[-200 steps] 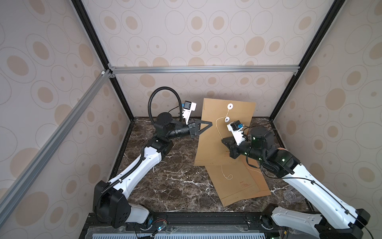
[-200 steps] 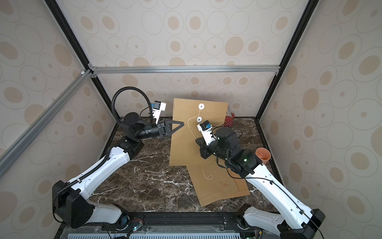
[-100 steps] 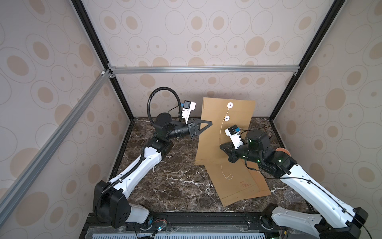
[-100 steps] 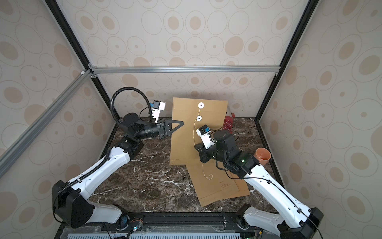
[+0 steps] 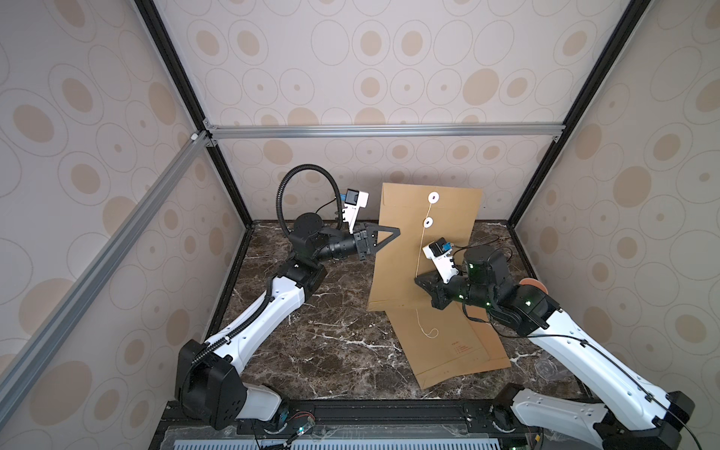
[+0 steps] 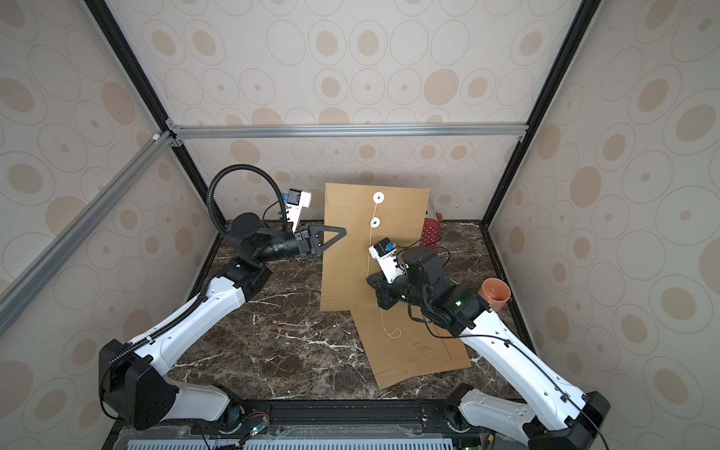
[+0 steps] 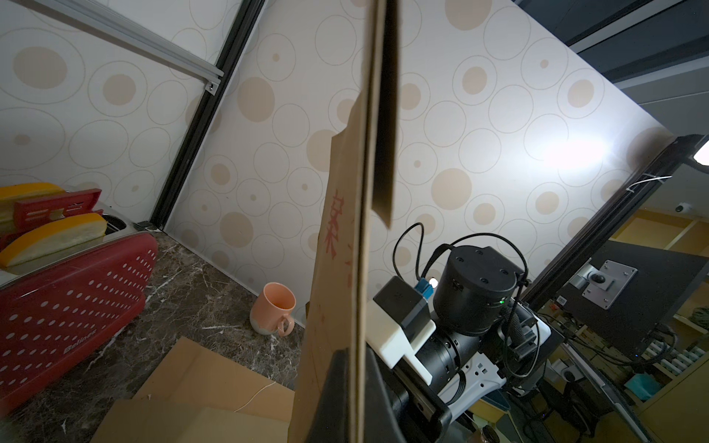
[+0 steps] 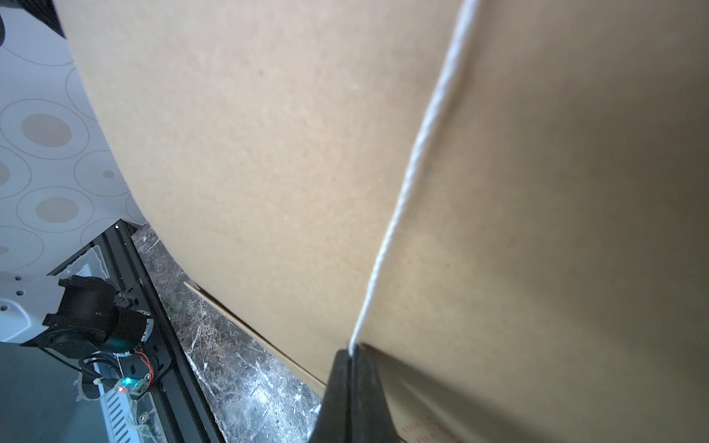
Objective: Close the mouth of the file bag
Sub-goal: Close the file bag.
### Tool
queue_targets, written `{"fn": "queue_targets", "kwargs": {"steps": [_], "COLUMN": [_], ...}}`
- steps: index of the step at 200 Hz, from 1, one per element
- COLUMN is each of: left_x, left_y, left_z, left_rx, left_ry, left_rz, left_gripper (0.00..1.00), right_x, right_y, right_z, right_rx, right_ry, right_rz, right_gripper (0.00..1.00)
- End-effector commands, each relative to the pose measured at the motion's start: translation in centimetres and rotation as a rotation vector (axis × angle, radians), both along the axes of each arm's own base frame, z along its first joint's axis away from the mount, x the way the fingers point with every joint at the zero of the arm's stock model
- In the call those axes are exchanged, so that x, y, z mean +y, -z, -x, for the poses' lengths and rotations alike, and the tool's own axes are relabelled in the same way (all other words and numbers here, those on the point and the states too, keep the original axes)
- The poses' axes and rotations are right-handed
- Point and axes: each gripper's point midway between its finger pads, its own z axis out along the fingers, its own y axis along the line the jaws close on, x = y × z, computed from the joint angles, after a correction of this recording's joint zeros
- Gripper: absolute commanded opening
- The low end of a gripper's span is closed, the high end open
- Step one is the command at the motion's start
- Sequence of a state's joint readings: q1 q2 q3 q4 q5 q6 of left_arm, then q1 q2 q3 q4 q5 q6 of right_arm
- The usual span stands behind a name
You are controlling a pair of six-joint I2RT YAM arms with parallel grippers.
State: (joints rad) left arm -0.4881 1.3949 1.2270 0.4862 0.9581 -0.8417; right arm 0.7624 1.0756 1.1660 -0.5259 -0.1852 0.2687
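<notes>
Kraft-paper bag [image 5: 395,272] stands upright, flat and stiff; left gripper [image 5: 396,233] clamps its left edge, right gripper [image 5: 418,279] pinches its thin white string [image 8: 406,180].

soft even light in both top views; glare on the wall [image 7: 568,155]; nearby file bag [image 8: 268,153] blurred.
</notes>
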Motion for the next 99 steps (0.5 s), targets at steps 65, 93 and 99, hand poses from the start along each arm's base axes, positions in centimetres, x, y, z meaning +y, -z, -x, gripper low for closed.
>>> {"fn": "queue_targets", "kwargs": {"steps": [65,93,99], "left_x": [0.3,0.3,0.3], "left_y": [-1.5,-1.4,-1.5], "left_z": [0.4,0.4,0.4], "left_rx": [-0.044,-0.042,-0.042], "left_ry": [0.012,0.013,0.012], "left_rz": [0.037,0.037,0.037], "left_gripper": [0.0,0.0,0.0], "right_x": [-3.4,-4.8,-4.9], "right_y": [-1.3,-2.8,-3.0], "right_z": [-1.2,-2.1,-2.2], "right_rx": [0.031,0.034,0.031], "right_ry": [0.081,0.113,0.115], "right_rz": [-0.142,-0.227,-0.229], "right_gripper": [0.0,0.0,0.0]}}
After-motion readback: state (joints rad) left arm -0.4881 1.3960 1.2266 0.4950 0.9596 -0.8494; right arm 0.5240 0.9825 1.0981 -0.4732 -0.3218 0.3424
